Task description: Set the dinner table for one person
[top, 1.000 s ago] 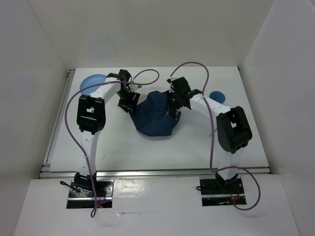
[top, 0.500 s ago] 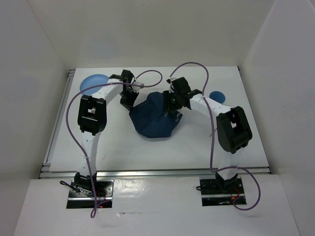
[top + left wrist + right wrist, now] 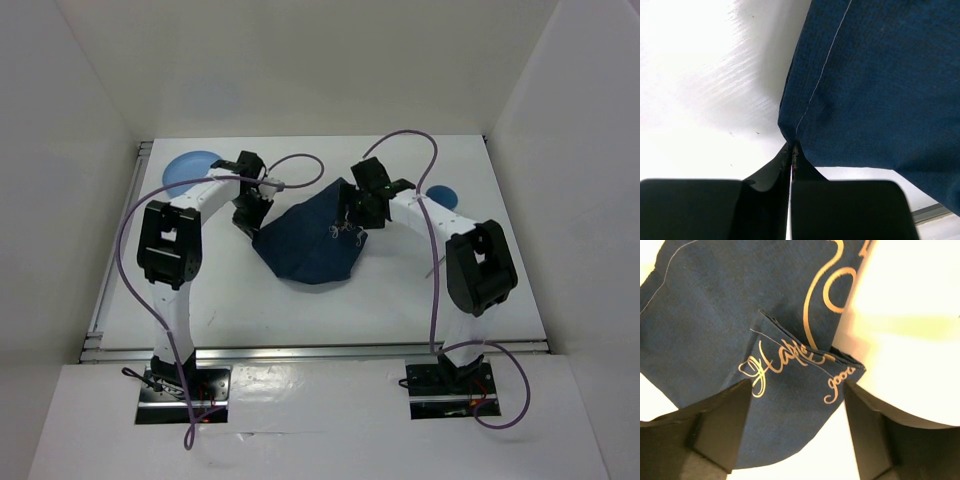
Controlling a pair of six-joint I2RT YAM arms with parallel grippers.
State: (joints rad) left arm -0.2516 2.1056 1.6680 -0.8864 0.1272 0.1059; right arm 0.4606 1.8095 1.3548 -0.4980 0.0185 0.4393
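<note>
The white dinner table (image 3: 400, 290) bears a navy cloth placemat (image 3: 310, 245), partly spread and rumpled. My left gripper (image 3: 250, 214) is shut on the cloth's left corner. In the left wrist view the fingertips (image 3: 791, 150) pinch that corner, and the placemat (image 3: 880, 85) hangs away from them above the tabletop. My right gripper (image 3: 352, 214) stands open over the cloth's right corner. From the right wrist, the gripper (image 3: 797, 386) straddles a folded corner of the placemat (image 3: 790, 390) with gold script on it, and neither finger presses it.
A light blue plate (image 3: 188, 167) lies at the back left, behind the left arm. A small blue dish (image 3: 441, 195) sits at the right, beside the right arm. A metal rail (image 3: 320, 350) runs along the table's near edge. White walls enclose the table.
My left gripper shut on the cloth's left corner and pulled it leftward. My right gripper opened and let go of the right corner. The cloth now lies wider.
</note>
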